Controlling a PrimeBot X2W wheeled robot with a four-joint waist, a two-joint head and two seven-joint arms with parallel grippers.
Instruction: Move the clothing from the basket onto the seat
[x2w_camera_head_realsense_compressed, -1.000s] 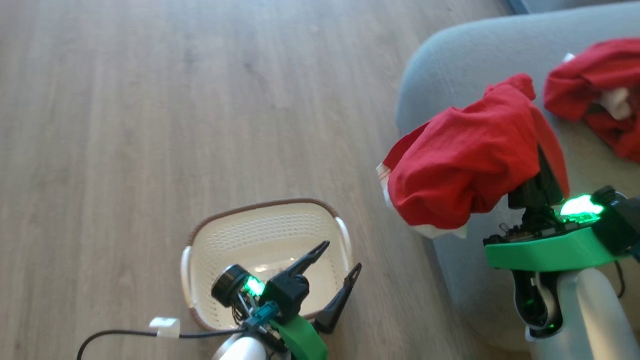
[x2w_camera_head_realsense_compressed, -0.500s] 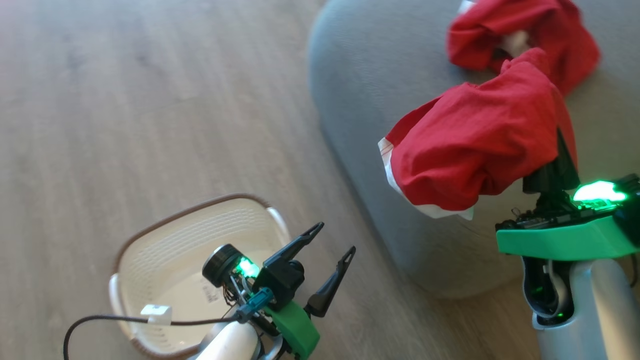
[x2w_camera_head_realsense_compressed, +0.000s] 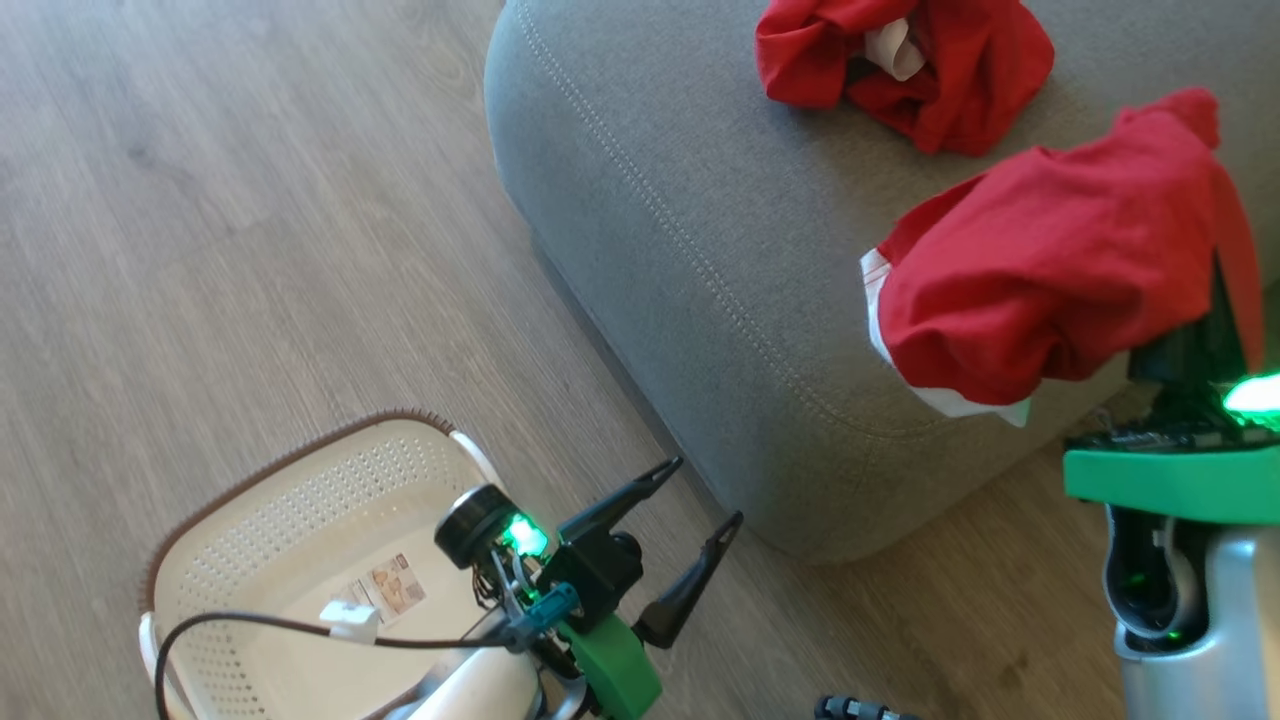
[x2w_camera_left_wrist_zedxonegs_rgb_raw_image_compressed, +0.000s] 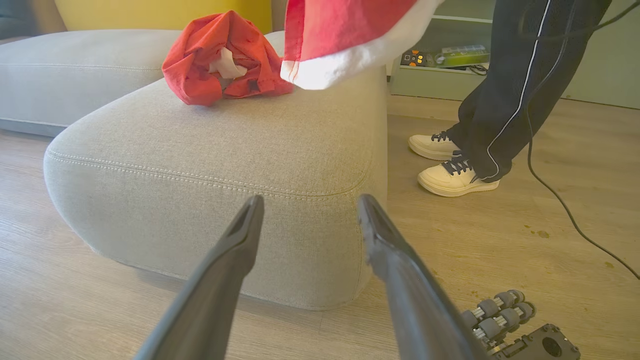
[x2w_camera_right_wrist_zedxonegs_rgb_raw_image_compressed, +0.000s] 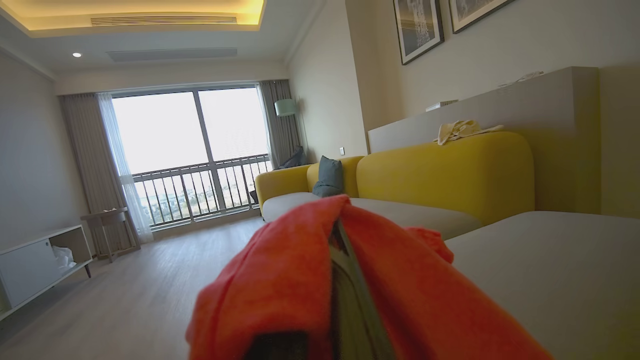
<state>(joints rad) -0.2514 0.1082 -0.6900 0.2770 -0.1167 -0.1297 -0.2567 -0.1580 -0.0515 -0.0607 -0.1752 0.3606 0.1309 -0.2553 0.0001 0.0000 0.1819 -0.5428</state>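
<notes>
Delivery: right jaws pinch red white-trimmed garment (x2w_camera_head_realsense_compressed: 1040, 270) over grey fabric seat (x2w_camera_head_realsense_compressed: 700, 200), release likely next; left jaws gape.

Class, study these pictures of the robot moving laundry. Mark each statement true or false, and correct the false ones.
1. The basket has no garment in it. True.
2. The left gripper is shut. False: it is open and holds nothing.
3. The right gripper is shut on a red garment above the seat. True.
4. The other garment lies on the floor. False: it lies crumpled on the seat.
5. A person's legs stand beside the seat. True.
</notes>
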